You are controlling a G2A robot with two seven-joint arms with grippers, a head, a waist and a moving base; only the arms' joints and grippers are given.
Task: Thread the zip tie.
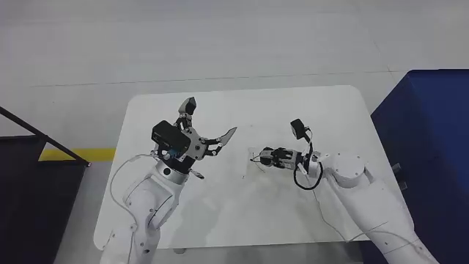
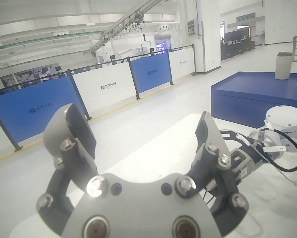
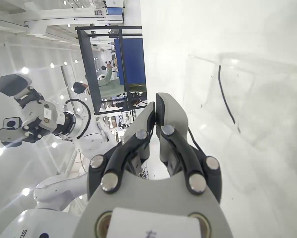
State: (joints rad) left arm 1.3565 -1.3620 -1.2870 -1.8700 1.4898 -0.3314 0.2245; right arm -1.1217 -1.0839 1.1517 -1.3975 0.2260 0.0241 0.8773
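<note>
My right gripper (image 1: 256, 158) lies low over the middle of the white table (image 1: 308, 106), its fingers (image 3: 148, 115) pressed together. It is shut on a thin black zip tie (image 3: 226, 97), whose strip arcs out past the fingertips just above the table. Another bit of the strap (image 3: 192, 138) shows beside one finger. My left gripper (image 1: 210, 119) hangs raised to the left of the right gripper, a short gap apart. It is wide open with nothing between its pads (image 2: 81, 130). The right arm's wrist (image 2: 257, 147) shows behind one left finger.
A blue cabinet (image 1: 432, 132) stands right of the table, with a white cylinder (image 2: 283, 65) on top. A dark barrier (image 1: 29, 191) stands to the table's left. The far half of the table is bare. Fenced panels (image 2: 148, 73) line the hall floor beyond.
</note>
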